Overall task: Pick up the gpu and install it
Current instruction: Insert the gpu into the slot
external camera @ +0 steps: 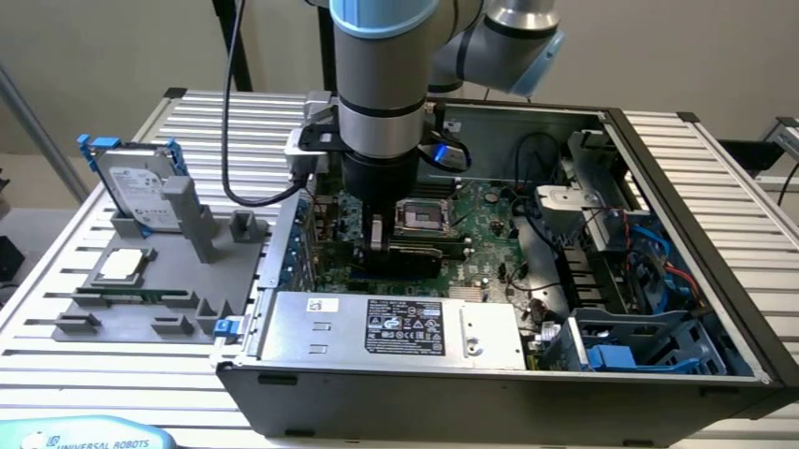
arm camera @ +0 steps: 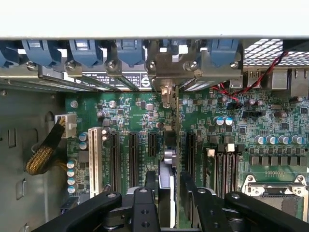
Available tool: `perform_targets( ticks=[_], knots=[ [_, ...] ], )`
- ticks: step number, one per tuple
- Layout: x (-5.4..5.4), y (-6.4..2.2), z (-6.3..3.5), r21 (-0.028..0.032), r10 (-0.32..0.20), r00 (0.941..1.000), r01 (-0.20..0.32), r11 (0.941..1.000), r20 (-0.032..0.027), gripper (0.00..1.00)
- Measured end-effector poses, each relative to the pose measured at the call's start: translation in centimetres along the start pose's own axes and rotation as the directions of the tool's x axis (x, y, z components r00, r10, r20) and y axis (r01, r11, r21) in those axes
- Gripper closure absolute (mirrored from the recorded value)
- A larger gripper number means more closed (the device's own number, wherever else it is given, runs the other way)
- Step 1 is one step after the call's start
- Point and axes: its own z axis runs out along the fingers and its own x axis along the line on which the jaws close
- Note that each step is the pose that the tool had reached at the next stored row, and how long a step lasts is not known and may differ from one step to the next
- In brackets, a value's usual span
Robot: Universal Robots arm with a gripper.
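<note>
The black two-fingered gripper [arm camera: 169,203] clamps the thin, edge-on gpu card [arm camera: 170,145], its silver bracket at twelve o'clock, over the green motherboard [arm camera: 125,116].

In the exterior view the arm [external camera: 381,112] hides part of the gripper, but most of the card [external camera: 413,251] shows at the case's centre. In the wrist view, the fingers [arm camera: 145,205] are cut off at six o'clock, and the card [arm camera: 170,159] shows edge-on, faces unseen.

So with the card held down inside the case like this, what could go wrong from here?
The gpu stands edge-on in the gripper above the motherboard slots; slight misalignment could jam it. Its bracket sits tight among the blue clips and may catch. Nearby capacitors could get knocked.
</note>
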Motion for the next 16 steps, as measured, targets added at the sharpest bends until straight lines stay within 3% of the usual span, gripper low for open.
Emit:
perform_targets(
  ticks=[3, 11, 14, 16],
  knots=[
    [0.0, 0.00, -0.58, -0.0001, 0.000, 1.0000, 0.000, 1.0000, -0.0001, 0.65],
    [0.0, -0.08, -4.10, 0.0000, -0.005, 1.0000, 0.005, 1.0000, 0.0001, 0.65],
    [0.0, -0.13, -5.32, 0.0001, -0.006, 1.0000, 0.006, 1.0000, 0.0001, 0.74],
    [0.0, -0.14, -5.65, 0.0000, -0.006, 1.0000, 0.006, 1.0000, 0.0000, 0.86]
  ],
)
